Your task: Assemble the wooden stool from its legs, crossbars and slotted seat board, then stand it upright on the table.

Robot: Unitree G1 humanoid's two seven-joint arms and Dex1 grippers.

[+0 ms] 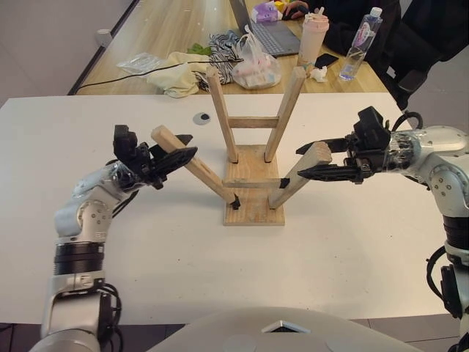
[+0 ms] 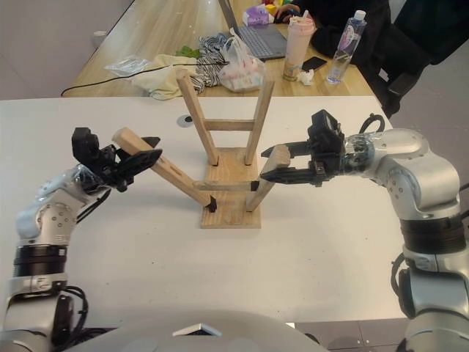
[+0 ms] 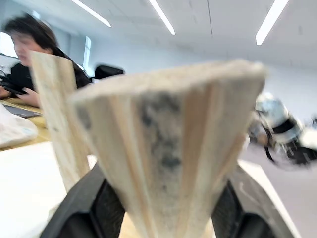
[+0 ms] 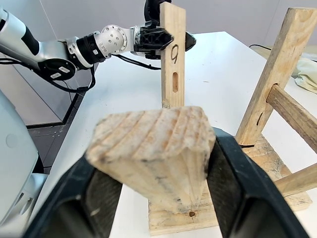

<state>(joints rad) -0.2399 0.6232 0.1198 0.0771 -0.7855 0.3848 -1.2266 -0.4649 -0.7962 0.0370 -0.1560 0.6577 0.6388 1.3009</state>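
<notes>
The stool lies upside down, its seat board flat on the white table. Two far legs stand upright, joined by a crossbar. The two near legs lean outward from the board. My left gripper is shut on the top end of the left near leg; its end grain sits between the dark fingers. My right gripper is shut on the top end of the right near leg, seen close up between its fingers. A short bar lies low between the near legs.
A small dark round disc lies on the table behind the stool. A wooden table beyond holds plastic bags, cloth, a laptop and bottles. Bare white tabletop surrounds the stool at the front and sides.
</notes>
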